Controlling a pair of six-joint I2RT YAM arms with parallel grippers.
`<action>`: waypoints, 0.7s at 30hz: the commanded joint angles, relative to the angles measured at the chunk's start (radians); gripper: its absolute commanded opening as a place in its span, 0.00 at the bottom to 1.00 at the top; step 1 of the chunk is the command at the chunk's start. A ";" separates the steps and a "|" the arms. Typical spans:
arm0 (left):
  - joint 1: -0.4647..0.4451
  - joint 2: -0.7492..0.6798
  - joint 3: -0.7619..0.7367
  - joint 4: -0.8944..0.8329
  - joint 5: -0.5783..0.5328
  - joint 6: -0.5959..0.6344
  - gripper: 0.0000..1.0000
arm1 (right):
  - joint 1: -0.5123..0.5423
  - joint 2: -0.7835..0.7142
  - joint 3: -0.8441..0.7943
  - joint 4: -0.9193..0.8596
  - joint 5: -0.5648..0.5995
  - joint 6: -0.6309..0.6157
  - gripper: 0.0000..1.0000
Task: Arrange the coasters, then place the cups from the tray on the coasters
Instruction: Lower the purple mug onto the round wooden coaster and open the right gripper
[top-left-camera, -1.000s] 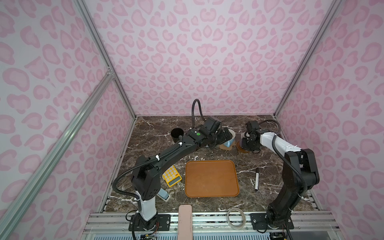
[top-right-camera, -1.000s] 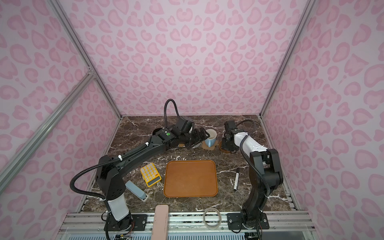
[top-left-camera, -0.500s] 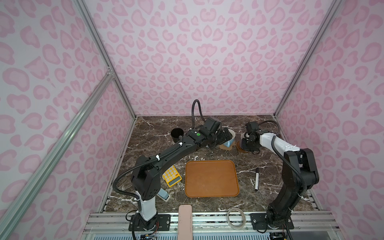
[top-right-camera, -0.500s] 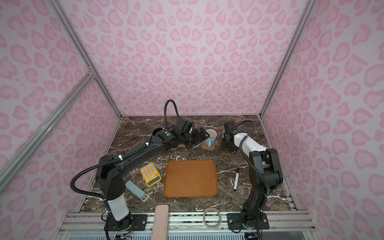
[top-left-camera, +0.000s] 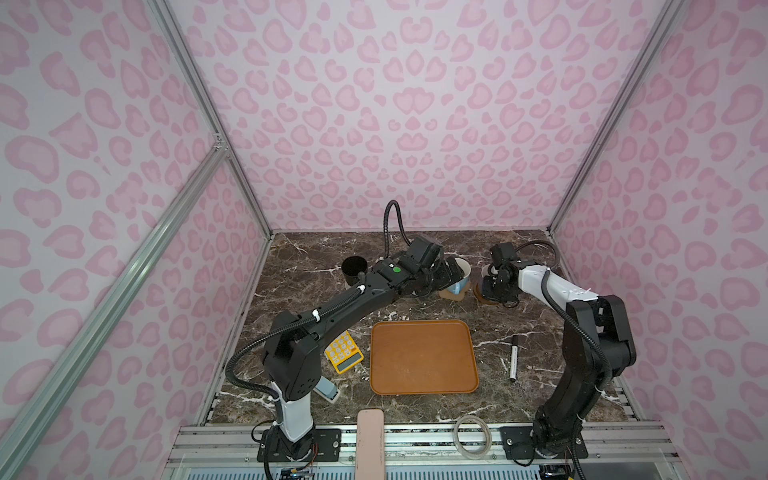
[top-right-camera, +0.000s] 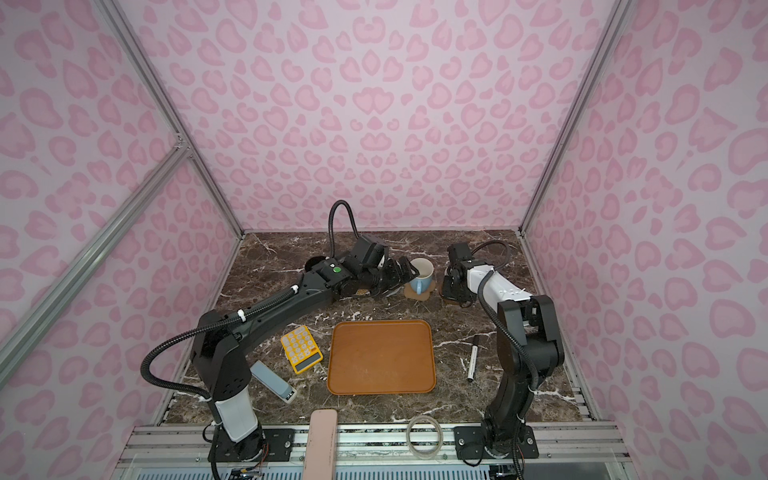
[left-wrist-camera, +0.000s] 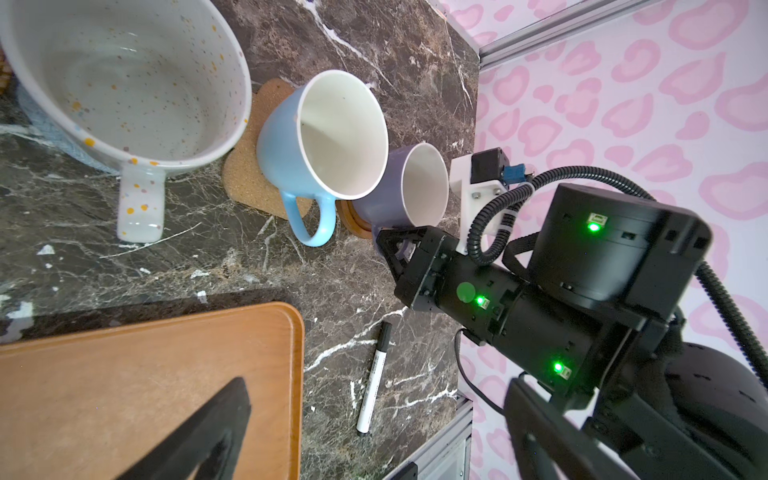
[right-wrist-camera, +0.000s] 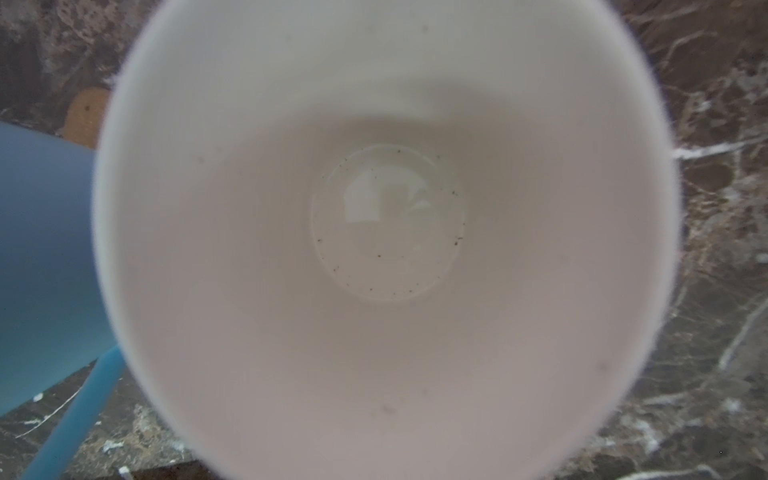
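The orange-brown tray (top-left-camera: 422, 357) lies bare in both top views. Behind it, a blue cup (left-wrist-camera: 324, 137) stands on a brown flower-shaped coaster (left-wrist-camera: 245, 183). A speckled white cup (left-wrist-camera: 124, 83) sits on a light-blue woven coaster (left-wrist-camera: 54, 133). A lavender cup (left-wrist-camera: 411, 187) rests on a dark-brown disc coaster (left-wrist-camera: 353, 216). My right gripper (left-wrist-camera: 401, 249) is shut on the lavender cup's handle, and the cup's inside (right-wrist-camera: 386, 232) fills the right wrist view. My left gripper (top-right-camera: 401, 274) hangs open beside the blue cup (top-right-camera: 422, 276), holding nothing. A black cup (top-left-camera: 354, 268) stands at the back left.
A yellow calculator (top-left-camera: 343, 352) and a grey-blue device (top-left-camera: 328, 390) lie left of the tray. A marker pen (top-left-camera: 514, 358) lies to its right. A clear ring (top-left-camera: 471, 432) and a pink bar (top-left-camera: 370, 444) sit on the front rail.
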 joint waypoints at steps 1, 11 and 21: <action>0.002 -0.011 0.003 0.020 -0.005 -0.005 0.97 | 0.000 0.005 -0.001 -0.029 0.023 0.005 0.12; 0.004 -0.029 -0.005 0.006 -0.029 -0.020 0.97 | 0.000 -0.019 -0.001 -0.037 0.011 0.003 0.29; 0.015 -0.169 -0.125 0.005 -0.189 -0.002 0.97 | 0.004 -0.156 -0.002 -0.060 0.056 -0.006 0.49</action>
